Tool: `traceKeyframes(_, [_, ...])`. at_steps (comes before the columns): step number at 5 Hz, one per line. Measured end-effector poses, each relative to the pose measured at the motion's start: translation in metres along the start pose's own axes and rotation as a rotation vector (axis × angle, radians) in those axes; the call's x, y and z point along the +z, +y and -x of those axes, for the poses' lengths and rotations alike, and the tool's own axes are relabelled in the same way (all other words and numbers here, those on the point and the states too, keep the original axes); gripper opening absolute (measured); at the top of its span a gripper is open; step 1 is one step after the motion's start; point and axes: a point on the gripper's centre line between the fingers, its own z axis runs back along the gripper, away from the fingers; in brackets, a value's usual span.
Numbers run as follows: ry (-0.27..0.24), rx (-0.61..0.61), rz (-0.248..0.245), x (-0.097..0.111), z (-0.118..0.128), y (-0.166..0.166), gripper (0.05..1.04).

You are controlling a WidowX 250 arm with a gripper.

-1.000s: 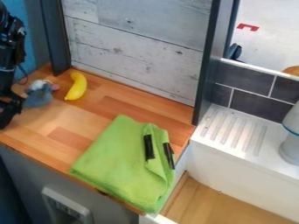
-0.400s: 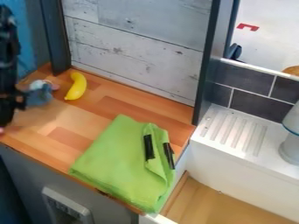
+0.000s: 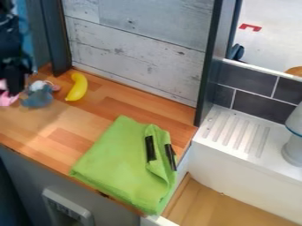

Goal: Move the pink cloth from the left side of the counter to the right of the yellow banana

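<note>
The banana [image 3: 77, 87] lies behind the folded cloth [image 3: 126, 161] on the counter [image 3: 122, 104]

I find no readable text, label, brand, number or sign anywhere around my hand. Neither on what sits right beside it nor on what lies farther off from it can I make out a single letter or numeral.

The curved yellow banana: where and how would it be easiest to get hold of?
Probably around its middle, from straight above, squeezing its two long sides. The curved yellow banana lies flat on the brown wooden counter, long and slim, so its narrow width suits a pinch. The whitewashed plank panel stands behind, making overhead seem better than from the back.
</note>
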Motion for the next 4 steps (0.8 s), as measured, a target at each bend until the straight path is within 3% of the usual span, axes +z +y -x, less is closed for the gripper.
traceKeyframes(1, [-0.059,-0.101,0.059,0.013,-0.022,-0.038,0.398])
traceKeyframes(2, [-0.07,-0.154,0.07,0.013,-0.059,-0.061,0.399])
traceKeyframes(3, [-0.053,-0.267,0.078,0.013,-0.083,-0.088,0.399])
traceKeyframes(4, [0.032,-0.36,0.203,0.005,-0.083,-0.111,0.399])
